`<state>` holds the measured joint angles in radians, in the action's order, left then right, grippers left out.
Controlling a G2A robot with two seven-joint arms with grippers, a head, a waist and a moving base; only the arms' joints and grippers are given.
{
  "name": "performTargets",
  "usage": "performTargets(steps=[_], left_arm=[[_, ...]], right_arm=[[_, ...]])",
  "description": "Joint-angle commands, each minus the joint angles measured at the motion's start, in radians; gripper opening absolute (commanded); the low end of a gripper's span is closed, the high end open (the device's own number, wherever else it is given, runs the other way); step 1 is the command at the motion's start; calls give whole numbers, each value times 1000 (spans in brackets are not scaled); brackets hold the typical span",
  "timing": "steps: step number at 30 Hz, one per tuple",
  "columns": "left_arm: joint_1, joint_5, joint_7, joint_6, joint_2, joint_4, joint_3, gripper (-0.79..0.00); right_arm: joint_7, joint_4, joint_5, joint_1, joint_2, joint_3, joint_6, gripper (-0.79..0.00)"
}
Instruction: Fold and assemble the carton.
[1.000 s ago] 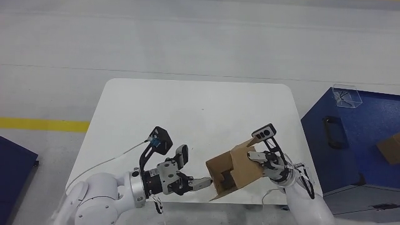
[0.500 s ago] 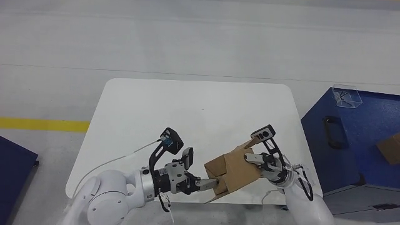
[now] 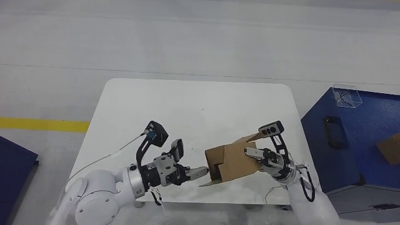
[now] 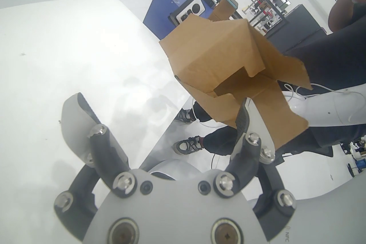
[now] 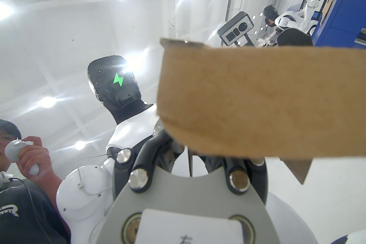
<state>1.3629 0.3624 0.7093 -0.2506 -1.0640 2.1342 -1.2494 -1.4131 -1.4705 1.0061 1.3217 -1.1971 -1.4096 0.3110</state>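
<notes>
Left tool (image 3: 201,173) drawn back, spread wide, right tool (image 3: 255,155) gripping carton (image 3: 231,161)

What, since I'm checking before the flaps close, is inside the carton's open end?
Between the half-folded flaps of the carton, only a shadowed gap and brown cardboard show; no contents visible. The flaps cover the deeper interior, so whether it is empty cannot be told.

Matt brown cardboard carton (image 4: 211,56), smooth glossy white table (image 4: 57,42), ribbed dark pad (image 4: 242,117) on left tool (image 4: 161,103)

Brown carton (image 3: 231,160), white table (image 3: 187,106).
</notes>
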Motion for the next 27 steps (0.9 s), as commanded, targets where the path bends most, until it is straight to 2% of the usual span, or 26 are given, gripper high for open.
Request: performTargets(steps=[1,5,10,18,27], left_arm=[[11,-17,-33,-8,1,14,-20,0],[43,-33,-57,-39,4,49,-45,0],[61,13,-45,-51,5,82,-23,0],[28,117,-42,47,-1,62,37,0],[-14,93,9,50,-3,11,62,0]], right_arm=[[7,-2,-19,-1,1,-5,21,-785],[19,-8,-61,2,1,-3,59,-785],[18,-27,-99,12,1,10,87,-785],[17,-41,-64,21,1,11,84,-785],[13,-42,-54,20,1,13,78,-785]])
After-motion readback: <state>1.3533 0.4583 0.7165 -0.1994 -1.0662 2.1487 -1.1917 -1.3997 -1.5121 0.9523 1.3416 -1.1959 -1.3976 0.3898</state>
